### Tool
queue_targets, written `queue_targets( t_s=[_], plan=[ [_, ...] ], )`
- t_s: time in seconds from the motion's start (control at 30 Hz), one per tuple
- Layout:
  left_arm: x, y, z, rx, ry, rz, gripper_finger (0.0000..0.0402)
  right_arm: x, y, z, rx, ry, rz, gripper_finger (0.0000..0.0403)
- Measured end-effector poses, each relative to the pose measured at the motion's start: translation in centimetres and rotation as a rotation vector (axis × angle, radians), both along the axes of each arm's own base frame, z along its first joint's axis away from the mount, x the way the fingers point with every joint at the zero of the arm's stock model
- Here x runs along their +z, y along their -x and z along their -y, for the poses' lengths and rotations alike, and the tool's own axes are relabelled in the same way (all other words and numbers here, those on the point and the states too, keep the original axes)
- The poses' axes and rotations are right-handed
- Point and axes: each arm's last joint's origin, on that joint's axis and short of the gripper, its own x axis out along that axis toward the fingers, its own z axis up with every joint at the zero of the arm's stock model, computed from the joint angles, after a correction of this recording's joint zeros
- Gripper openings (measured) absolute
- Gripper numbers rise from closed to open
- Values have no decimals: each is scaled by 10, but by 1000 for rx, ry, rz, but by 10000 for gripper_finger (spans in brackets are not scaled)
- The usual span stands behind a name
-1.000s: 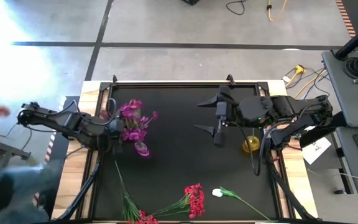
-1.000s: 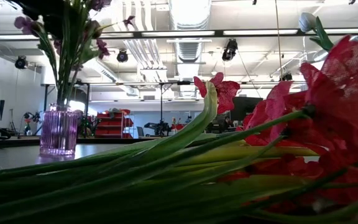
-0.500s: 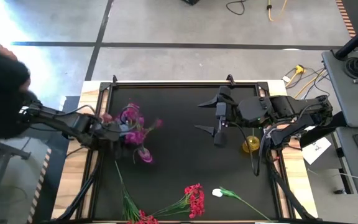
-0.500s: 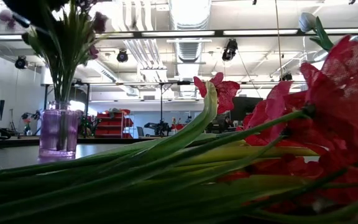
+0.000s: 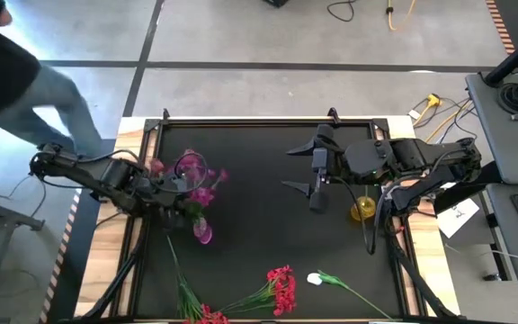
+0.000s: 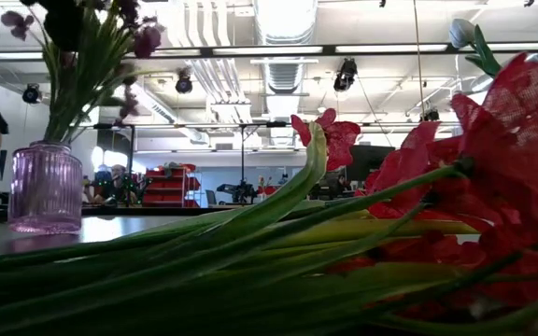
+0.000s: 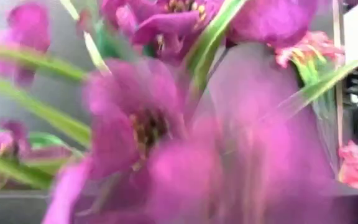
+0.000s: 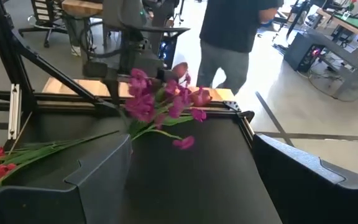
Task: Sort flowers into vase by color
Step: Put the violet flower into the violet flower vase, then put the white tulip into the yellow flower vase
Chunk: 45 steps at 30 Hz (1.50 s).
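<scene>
A purple glass vase [image 5: 203,232] [image 6: 45,187] stands upright on the black mat and holds a bunch of purple-magenta flowers [image 5: 196,180] [image 6: 82,37] [image 8: 160,96]. My left gripper [image 5: 171,191] is right against that bunch on its left side, and its wrist view is filled with blurred purple blooms [image 7: 148,124]. My right gripper [image 5: 316,180] [image 8: 191,180] hovers open over the mat's right half, beside a small yellow vase [image 5: 362,210]. Red-pink clusters [image 5: 281,288] [image 6: 493,159] and a white tulip bud [image 5: 314,279] lie flat near the near edge.
Long green stems [image 6: 204,252] of the red flowers lie along the near edge, and another red cluster [image 5: 207,315] is at the picture's bottom. A person [image 5: 16,72] [image 8: 235,31] walks on the floor beyond the table's far left corner. Bare mat [image 5: 259,225] lies between the two vases.
The purple vase has slid on its base toward the near edge, and the bunch in it has swung and leans differently. My left gripper has shifted with it toward the near edge. A person has walked past the table's left side.
</scene>
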Motion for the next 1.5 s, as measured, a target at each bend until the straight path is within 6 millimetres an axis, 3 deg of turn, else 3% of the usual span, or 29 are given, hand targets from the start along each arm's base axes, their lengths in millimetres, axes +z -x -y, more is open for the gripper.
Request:
queue_targets(
  t_s=[0.3,0.53,0.93,1.2,1.37,1.5],
  plan=[
    [-14,-9,27,-84,-1,-84,248,-10,4,1,-12,-3,-103,325],
    [-12,-12,33,-48,35,-104,248,-10,4,1,-5,13,-111,325],
    [46,-10,42,-106,150,59,248,-11,5,1,-28,-35,-115,325],
    [107,4,41,-148,237,244,248,-21,-3,-1,-34,-62,-147,325],
    [137,14,39,-185,221,369,248,-36,-20,-9,-30,-119,-186,324],
    [146,19,39,-201,177,418,248,-69,-39,-33,21,-218,-347,324]
  ],
)
